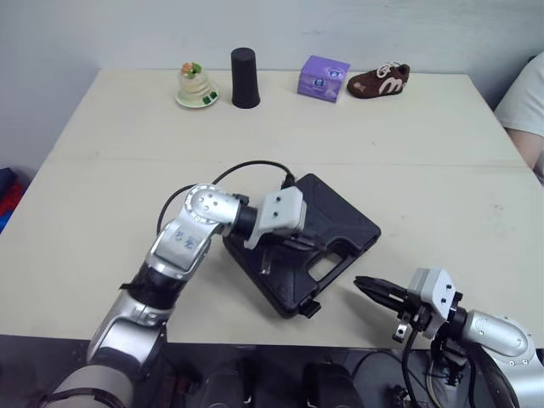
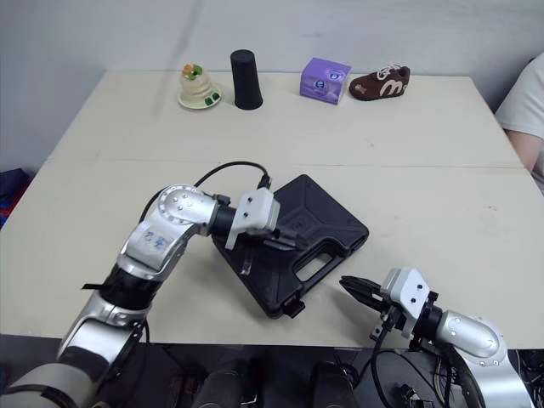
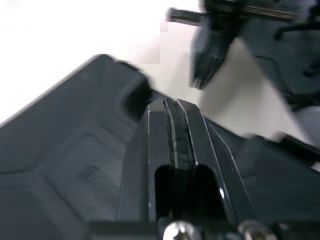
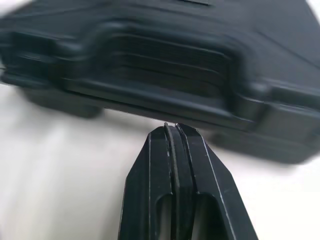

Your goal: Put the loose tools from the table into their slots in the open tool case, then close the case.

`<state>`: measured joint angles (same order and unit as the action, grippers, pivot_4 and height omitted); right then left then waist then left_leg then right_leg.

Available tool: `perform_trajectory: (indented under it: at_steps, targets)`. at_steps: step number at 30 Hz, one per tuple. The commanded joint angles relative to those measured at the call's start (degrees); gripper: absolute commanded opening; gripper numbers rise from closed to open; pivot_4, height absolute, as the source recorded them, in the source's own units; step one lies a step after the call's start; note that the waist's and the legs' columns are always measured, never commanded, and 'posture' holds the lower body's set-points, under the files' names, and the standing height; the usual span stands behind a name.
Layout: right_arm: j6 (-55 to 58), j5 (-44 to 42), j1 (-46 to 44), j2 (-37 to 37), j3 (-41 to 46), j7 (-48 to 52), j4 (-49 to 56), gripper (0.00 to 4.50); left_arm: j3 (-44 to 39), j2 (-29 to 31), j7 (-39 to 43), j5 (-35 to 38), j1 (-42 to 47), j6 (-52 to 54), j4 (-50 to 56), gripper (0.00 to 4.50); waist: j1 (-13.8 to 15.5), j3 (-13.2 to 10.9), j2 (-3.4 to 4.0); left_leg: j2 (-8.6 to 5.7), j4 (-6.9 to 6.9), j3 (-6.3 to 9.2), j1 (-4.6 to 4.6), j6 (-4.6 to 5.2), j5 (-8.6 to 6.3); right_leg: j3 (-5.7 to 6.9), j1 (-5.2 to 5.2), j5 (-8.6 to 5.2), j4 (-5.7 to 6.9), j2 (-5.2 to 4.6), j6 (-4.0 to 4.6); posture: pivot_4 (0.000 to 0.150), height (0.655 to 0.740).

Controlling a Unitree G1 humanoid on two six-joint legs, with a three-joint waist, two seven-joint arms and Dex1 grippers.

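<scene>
Pale table (image 1: 425, 153) | we are seeing the tool case (image 1: 344, 225) lying shut near its front edge | left gripper (image 3: 172, 102), pinched shut and empty, is moving above the lid (image 3: 60, 135) | right gripper (image 1: 365, 285), shut and empty, is pointing at the handle (image 4: 165, 55) | we are thinking: press straight down, slowly.

The closed tool case (image 1: 340, 223) hides its inside, and a person's sleeve (image 1: 527, 100) is cut off by the picture's edge.

Illumination is bright, even and diffuse. Soft, short shadows lie under the tool case (image 1: 340, 225) and beneath the right gripper (image 1: 361, 283). In the right wrist view, the table (image 4: 50, 175) beside that gripper washes out white.
</scene>
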<state>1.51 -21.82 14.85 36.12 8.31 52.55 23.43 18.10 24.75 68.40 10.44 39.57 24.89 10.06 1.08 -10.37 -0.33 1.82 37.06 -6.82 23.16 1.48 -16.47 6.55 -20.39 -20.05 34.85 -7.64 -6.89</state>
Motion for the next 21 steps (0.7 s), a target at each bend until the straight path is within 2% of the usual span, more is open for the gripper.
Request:
perform_trajectory:
  at_steps: [1, 5, 6, 11, 12, 21]
  targets:
    - [-3.6, -0.5, -0.6, -0.6, -0.8, 0.8, 3.6, 0.00, 0.9, 2.1, 1.0, 1.9, -4.2, -1.0, 5.6, 0.02, 0.1, -0.1, 0.00, 0.00, 0.06, 0.00, -0.01, 0.05, 0.01, -0.06, 0.00, 0.02, 0.04, -0.03, -0.05, 0.150, 0.7400]
    - [-2.2, -0.9, 1.0, 1.5, -3.5, 4.0, 4.6, 0.00, 2.0, 2.6, -0.3, 2.4, -6.6, 1.1, 8.7, 0.02, 0.6, -0.3, -0.04, -0.03, 0.02, 0.19, 0.07, 0.00, 0.03, -0.55, -0.04, 0.28, 0.08, -0.19, -0.03, 0.150, 0.7400]
    - [-2.6, -0.4, 1.5, 2.1, -4.4, 5.0, 4.2, 0.00, 2.6, 2.8, -1.4, 1.7, -7.3, 2.0, 9.4, 0.02, 0.5, -0.3, -0.04, -0.03, 0.01, 0.22, 0.07, -0.10, 0.01, -0.52, -0.02, 0.29, 0.07, -0.54, -0.02, 0.150, 0.7400]
    - [-2.3, 0.4, 1.2, 2.3, -6.2, 5.2, 3.1, 0.00, 1.6, 3.4, -4.8, 2.6, -9.7, 6.2, 11.2, 0.02, 0.2, -0.3, -0.02, 0.00, -0.02, 0.13, 0.06, 0.02, 0.16, -0.39, -0.06, 0.22, 0.11, -0.31, 0.07, 0.150, 0.7400]
    - [-2.0, 0.5, 1.2, 2.3, -6.6, 5.1, 2.9, 0.00, 1.6, 4.8, -4.6, 1.9, -10.2, 5.6, 11.3, 0.02, 0.3, -0.3, -0.02, 0.02, 0.00, 0.11, 0.07, 0.01, 0.19, -0.34, -0.09, 0.22, 0.12, -0.04, 0.07, 0.150, 0.7400]
    - [-0.1, 2.0, -0.3, 1.7, -11.9, 4.9, 2.7, 0.00, -0.1, 12.8, -4.1, 1.2, -12.7, 2.9, 11.2, 0.02, 0.2, -0.3, -0.02, 0.10, 0.03, 0.10, 0.00, 0.01, 0.22, -0.53, -0.08, 0.22, 0.21, -0.06, 0.08, 0.150, 0.7400]
